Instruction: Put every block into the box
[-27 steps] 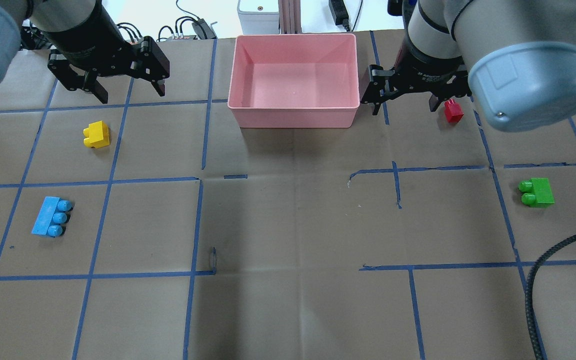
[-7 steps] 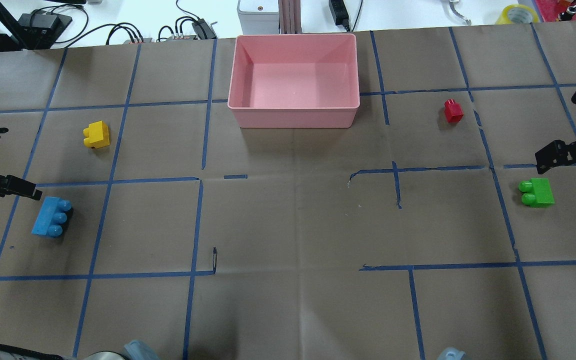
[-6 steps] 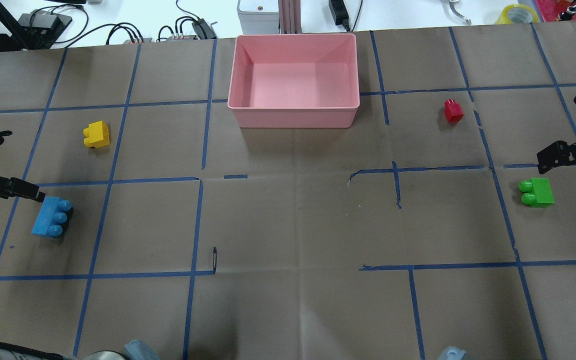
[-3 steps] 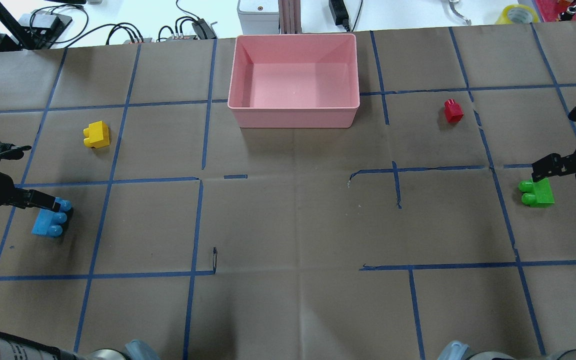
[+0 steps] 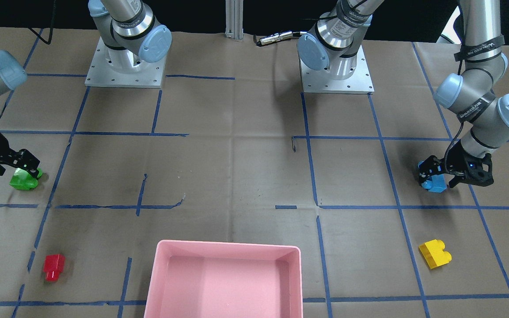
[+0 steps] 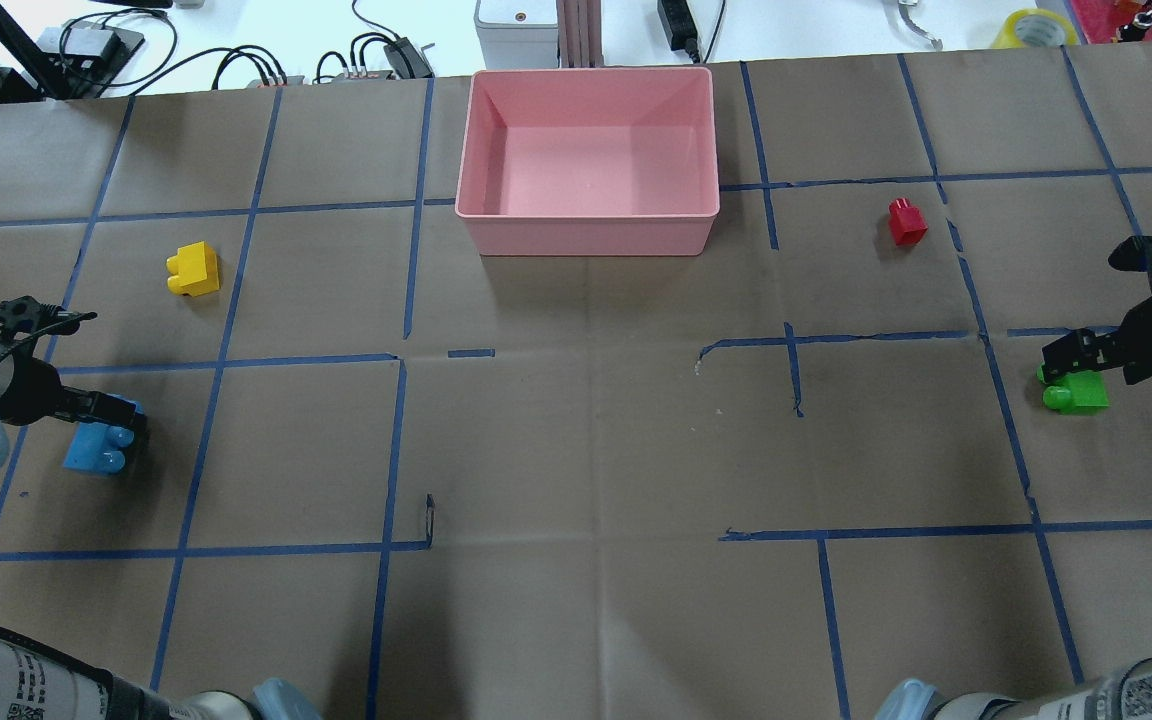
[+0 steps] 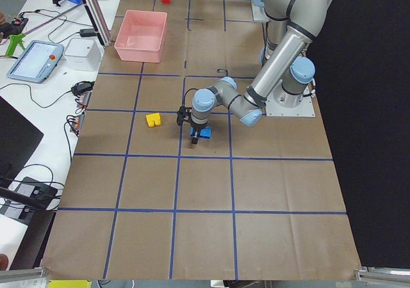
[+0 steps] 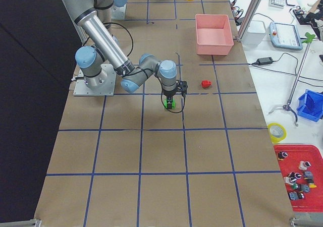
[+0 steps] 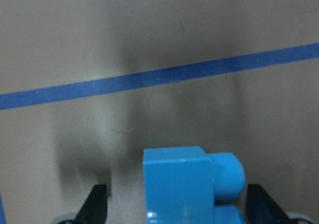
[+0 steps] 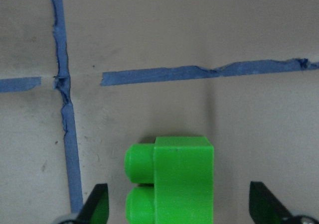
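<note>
The blue three-stud brick (image 6: 94,456) lies at the table's left. My open left gripper (image 6: 112,420) is lowered over its far end, and in the left wrist view the brick (image 9: 175,180) sits between the fingertips (image 9: 95,205) without touching them. The green brick (image 6: 1078,393) lies at the right, and my open right gripper (image 6: 1076,364) straddles it; it shows between the fingertips (image 10: 97,204) in the right wrist view (image 10: 182,174). The yellow brick (image 6: 194,270) and the red brick (image 6: 906,222) lie alone. The pink box (image 6: 586,236) is empty.
Brown paper with a blue tape grid covers the table. Both arm bases (image 5: 124,66) stand on the robot's side in the front-facing view. Cables and devices (image 6: 376,55) lie beyond the table's far edge behind the box.
Both grippers have moved outward and down from beside the pink box onto their bricks, the left over the blue one, the right over the green one. No brick has moved.
</note>
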Controlling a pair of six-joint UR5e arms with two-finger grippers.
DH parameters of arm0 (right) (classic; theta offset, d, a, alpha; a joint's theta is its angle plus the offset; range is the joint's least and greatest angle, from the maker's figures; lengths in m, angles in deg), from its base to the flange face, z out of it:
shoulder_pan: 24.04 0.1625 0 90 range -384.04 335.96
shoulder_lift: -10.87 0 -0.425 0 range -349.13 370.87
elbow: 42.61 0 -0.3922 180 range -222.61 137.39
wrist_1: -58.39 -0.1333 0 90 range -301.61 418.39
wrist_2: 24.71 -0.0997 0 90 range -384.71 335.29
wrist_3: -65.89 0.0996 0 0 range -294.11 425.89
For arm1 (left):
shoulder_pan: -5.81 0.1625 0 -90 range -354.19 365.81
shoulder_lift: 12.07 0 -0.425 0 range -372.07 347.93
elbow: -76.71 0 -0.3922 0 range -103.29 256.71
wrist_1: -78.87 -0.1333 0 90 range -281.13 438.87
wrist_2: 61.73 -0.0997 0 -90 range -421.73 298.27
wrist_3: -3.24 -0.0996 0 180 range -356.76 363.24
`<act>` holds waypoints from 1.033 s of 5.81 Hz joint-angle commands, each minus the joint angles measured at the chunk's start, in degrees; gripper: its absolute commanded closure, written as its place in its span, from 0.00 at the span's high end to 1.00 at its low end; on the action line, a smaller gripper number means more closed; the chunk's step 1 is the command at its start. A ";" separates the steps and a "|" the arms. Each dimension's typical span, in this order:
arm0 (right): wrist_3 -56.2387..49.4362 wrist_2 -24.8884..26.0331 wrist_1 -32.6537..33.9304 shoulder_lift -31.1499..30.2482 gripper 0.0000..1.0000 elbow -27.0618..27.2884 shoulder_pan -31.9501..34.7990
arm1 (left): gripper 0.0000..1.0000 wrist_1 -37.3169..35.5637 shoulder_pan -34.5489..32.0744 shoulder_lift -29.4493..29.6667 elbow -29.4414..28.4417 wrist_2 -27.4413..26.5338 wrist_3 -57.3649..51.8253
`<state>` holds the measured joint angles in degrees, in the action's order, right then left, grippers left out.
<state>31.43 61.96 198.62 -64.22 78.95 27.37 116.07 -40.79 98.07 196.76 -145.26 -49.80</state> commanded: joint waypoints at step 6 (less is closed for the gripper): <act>-0.26 0.44 1.63 1.26 0.61 1.31 0.00 | 0.42 -0.63 -0.15 -1.69 1.68 -0.23 -0.13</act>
<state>31.24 62.35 200.56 -62.99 80.20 27.37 115.44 -40.94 96.43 198.55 -145.26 -49.93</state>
